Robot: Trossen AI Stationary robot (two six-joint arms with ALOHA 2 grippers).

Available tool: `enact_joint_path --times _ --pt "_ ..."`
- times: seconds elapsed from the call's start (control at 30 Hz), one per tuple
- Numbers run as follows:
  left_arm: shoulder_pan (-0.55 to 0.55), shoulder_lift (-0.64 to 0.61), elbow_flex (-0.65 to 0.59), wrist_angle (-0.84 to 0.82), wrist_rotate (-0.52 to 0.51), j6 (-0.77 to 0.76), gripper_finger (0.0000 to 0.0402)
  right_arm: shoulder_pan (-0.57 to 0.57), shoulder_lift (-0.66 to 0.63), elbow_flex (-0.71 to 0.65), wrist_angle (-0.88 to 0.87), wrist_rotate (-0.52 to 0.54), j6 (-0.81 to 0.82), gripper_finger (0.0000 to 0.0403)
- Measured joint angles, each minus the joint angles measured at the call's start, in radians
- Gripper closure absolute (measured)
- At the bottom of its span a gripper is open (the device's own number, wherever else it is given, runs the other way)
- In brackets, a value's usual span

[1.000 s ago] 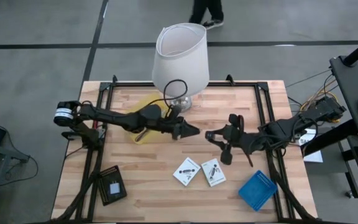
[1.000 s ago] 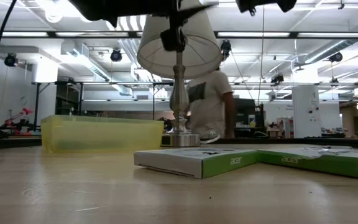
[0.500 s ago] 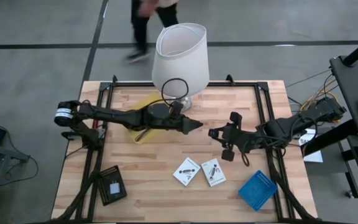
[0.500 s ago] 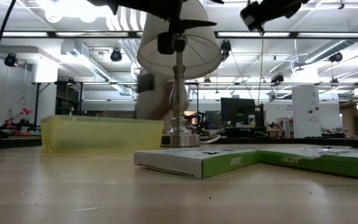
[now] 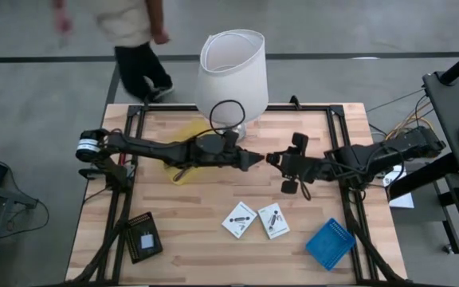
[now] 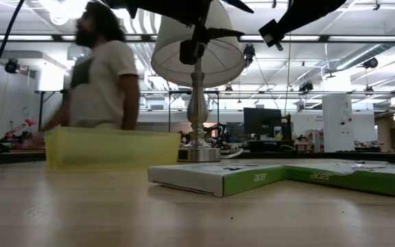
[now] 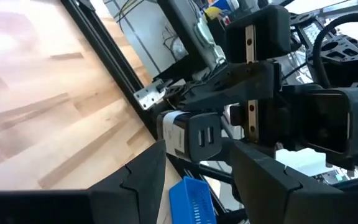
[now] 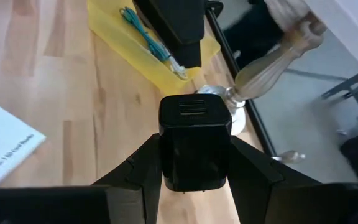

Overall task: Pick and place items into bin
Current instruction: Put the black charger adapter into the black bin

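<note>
A black charger block (image 8: 194,134) with two ports hangs high over the table's middle, and my right gripper (image 5: 277,159) is shut on it. My left gripper (image 5: 259,159) reaches in level from the left and stands open, its fingertips (image 7: 157,155) right at the block (image 7: 194,134); whether they touch it I cannot tell. The yellow bin (image 5: 183,137) lies under my left arm, with a teal cable (image 8: 148,37) inside. Two white printed boxes (image 5: 240,219) (image 5: 273,221) lie flat near the table's front. My right gripper pinches the charger block by two opposite sides (image 8: 165,155) between its two fingers. The fingers come from the table's right, slanting a little downward. The block's port face (image 8: 194,112) points away toward my left gripper. The block is lifted clear of the table.
A big white lamp (image 5: 231,72) stands at the far edge beside the bin. A blue piece (image 5: 329,243) lies at the near right and a black square device (image 5: 143,237) at the near left. A person (image 5: 130,28) walks beyond the far left corner.
My right gripper has carried the charger block toward the far edge and toward my left gripper, rolling as it went. My left gripper has moved a little toward the table's right and tipped up to level. The person has walked leftward behind the table.
</note>
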Motion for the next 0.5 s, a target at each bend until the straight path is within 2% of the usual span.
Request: enact_joint_path --times 0.33,0.5 --pt "0.0 0.015 0.006 0.0 -0.05 0.01 0.0237 -0.043 0.031 0.0 0.025 -0.024 -0.055 0.0273" --pt "-0.002 0.015 0.007 0.0 -0.052 0.076 0.0237 -0.046 0.058 0.0 0.063 -0.033 -0.074 0.0273"
